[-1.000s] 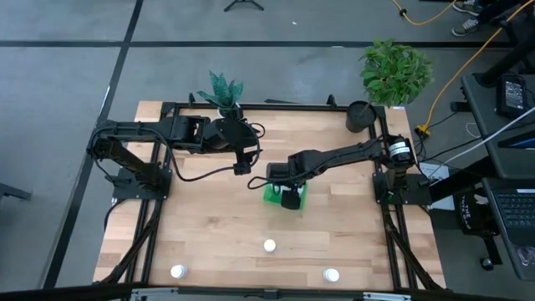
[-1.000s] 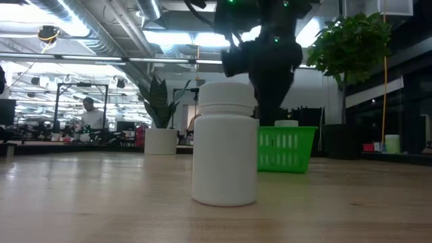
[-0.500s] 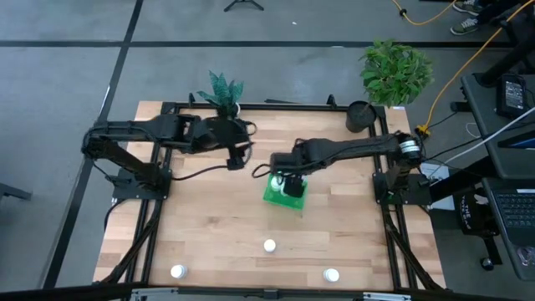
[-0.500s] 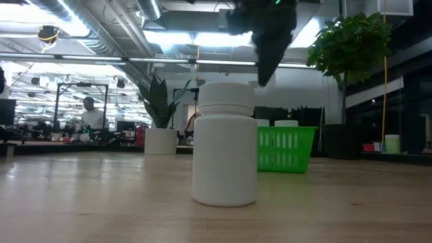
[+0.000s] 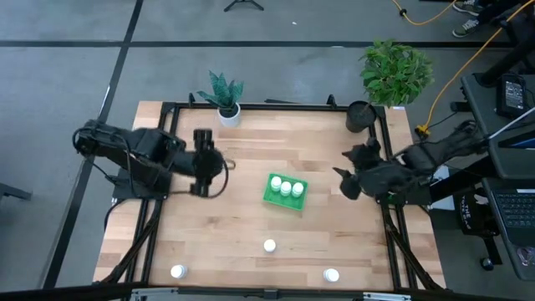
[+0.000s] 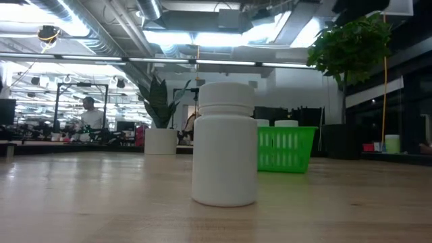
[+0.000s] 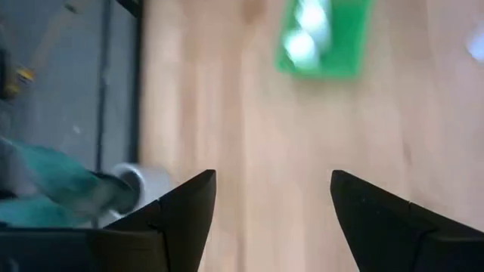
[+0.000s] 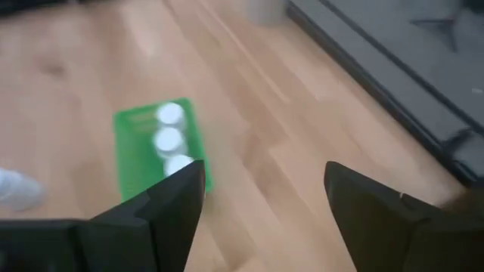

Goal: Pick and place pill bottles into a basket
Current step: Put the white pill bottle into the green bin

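The green tray sits at the table's middle with three white pill bottles standing in a row in it; it also shows in the low view. Three more bottles stand near the front edge: one in the middle, one at the left, one at the right. The middle one fills the low view. My left gripper is open and empty, left of the tray. My right gripper is open and empty, right of the tray.
A small plant in a white pot stands at the far edge, a black round pot at the far right corner. Black frame rails run along the table's sides. Bare wood lies between the tray and the front bottles.
My right gripper has risen from over the tray and drawn back toward the table's right edge. My left gripper has drawn back from the far middle toward the table's left edge. The tray and its three bottles now show uncovered.
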Motion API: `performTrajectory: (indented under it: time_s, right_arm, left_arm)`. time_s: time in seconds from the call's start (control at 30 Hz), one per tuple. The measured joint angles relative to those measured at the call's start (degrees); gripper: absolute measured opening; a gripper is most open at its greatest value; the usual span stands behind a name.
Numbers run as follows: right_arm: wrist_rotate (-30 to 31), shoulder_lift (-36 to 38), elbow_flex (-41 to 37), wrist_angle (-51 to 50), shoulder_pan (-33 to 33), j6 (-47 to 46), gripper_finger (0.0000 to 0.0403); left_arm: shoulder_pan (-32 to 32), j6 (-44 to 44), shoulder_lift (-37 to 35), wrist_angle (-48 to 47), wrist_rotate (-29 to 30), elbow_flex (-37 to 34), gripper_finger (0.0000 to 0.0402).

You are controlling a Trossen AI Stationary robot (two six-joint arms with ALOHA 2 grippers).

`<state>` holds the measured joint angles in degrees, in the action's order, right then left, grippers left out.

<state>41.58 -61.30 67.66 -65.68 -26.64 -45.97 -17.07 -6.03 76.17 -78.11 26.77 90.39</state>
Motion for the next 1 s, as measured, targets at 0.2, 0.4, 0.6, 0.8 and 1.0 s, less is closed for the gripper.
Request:
performTrajectory:
  time_s: [0.2, 0.4, 0.6, 0.8, 1.0]
  right_arm:
    - [4.8, 1.2, -2.8, 7.8, -3.2, 14.0, 0.0273]
    - [12.2, 1.2, -3.4, 9.5, -3.2, 29.5, 0.0262]
    - [12.4, 3.1, -3.4, 10.1, -3.2, 34.6, 0.0252]
    - [12.4, 6.2, -3.4, 10.9, -3.2, 34.7, 0.0247]
    - [12.3, 7.3, -3.4, 13.9, -3.2, 38.5, 0.0247]
  left_arm:
    - [-8.5, -19.1, 2.6, -2.7, -3.6, 0.0, 0.0255]
    - [-18.0, -48.4, 10.3, -8.2, -11.2, 0.0, 0.0255]
    - [-28.1, -71.1, 18.7, 1.1, -15.9, 0.0, 0.0255]
    - [-37.4, -94.8, 25.1, 7.1, -16.3, 0.0, 0.0255]
    - [-42.7, -107.8, 28.3, 8.0, -23.8, 0.3, 0.0255]
